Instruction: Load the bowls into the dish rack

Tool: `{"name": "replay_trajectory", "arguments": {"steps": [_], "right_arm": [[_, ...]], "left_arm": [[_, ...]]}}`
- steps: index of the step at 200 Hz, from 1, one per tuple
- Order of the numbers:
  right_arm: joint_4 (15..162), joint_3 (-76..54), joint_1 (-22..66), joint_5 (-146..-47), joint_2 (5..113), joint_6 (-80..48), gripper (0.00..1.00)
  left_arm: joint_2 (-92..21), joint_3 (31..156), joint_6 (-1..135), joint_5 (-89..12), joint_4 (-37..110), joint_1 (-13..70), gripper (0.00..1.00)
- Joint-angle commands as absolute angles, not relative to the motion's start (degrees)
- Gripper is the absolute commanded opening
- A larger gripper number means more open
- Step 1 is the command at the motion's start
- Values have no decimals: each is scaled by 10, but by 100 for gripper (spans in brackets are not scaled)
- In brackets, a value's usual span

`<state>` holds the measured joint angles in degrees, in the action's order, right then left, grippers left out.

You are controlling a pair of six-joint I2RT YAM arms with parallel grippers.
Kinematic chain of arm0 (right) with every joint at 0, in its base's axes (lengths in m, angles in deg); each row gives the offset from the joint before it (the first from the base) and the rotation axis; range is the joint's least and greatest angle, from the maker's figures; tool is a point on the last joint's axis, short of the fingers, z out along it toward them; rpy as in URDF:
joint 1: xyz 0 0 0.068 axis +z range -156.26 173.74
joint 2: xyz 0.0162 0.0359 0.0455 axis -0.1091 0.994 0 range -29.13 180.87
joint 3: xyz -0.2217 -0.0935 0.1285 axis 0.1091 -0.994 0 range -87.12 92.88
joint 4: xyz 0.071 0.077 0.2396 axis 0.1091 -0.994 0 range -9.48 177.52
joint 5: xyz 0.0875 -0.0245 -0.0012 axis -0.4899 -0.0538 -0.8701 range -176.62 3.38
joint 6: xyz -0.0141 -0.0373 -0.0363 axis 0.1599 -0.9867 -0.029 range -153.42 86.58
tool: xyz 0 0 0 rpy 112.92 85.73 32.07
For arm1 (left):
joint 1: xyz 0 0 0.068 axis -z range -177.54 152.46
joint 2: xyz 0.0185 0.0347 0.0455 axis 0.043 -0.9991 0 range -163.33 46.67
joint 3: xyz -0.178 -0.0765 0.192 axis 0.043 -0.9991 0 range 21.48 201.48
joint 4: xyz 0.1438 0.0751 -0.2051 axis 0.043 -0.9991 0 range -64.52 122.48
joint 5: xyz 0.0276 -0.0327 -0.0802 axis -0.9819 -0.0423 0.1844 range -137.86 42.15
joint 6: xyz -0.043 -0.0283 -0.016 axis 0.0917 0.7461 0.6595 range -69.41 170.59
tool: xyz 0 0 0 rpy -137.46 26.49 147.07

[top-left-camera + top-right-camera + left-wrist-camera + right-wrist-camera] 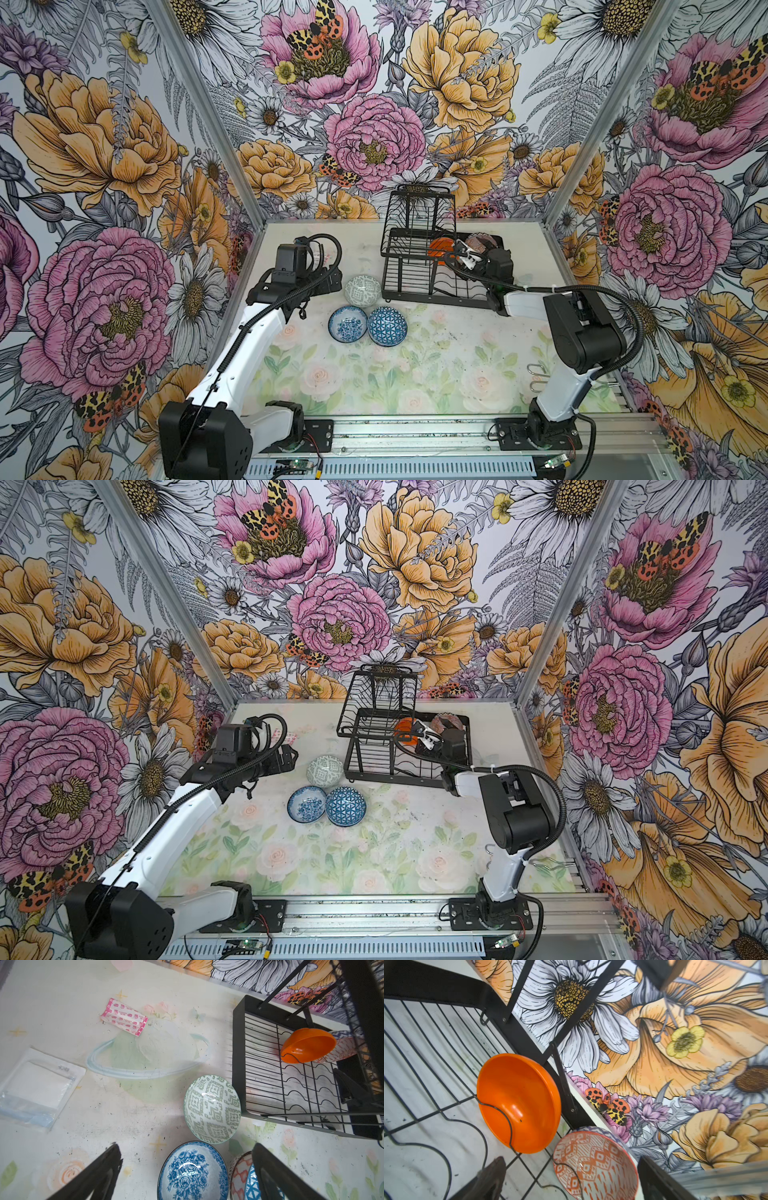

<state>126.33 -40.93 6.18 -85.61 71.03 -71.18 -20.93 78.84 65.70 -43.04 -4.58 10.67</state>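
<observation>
The black wire dish rack (399,266) (353,746) stands at the back of the table. In its wavy slots lean a plain orange bowl (519,1103) (439,248) and an orange-white patterned bowl (596,1165) (342,1051). My right gripper (572,1164) (465,254) hovers open over the rack, with the patterned bowl between its spread fingers but not gripped. On the table left of the rack sit a grey-green bowl (363,291) (212,1108), a blue floral bowl (348,323) (193,1172) and a blue geometric bowl (386,326) (252,1186). My left gripper (187,1148) (332,280) hangs open and empty beside them.
A pink-and-white packet (124,1017) and a clear plastic pouch (35,1086) lie on the table's left back part. Bent wire hooks (536,378) lie near the right arm's base. Flowered walls close in three sides. The rack's raised upper basket (417,208) stands over its left half.
</observation>
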Motion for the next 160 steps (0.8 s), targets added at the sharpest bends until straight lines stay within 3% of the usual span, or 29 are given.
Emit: {"name": "replay_trajectory", "arguments": {"steps": [1,32,55,119,160], "right_arm": [[1264,-442,66,-713,641,-664,99],[1030,-407,65,-596,535,-506,99],[847,-362,67,-628,480,-390,100],[727,-398,88,-741,360,-286,99],[692,-377,98,-785,350,-271,99]], "left_arm": [[-215,768,683,-417,-34,96,99],[-233,728,703,-398,-21,95,99],[-235,686,723,-376,4,107,99],[-229,604,766,-438,32,167,97],[-254,571,786,-437,64,168,78]]}}
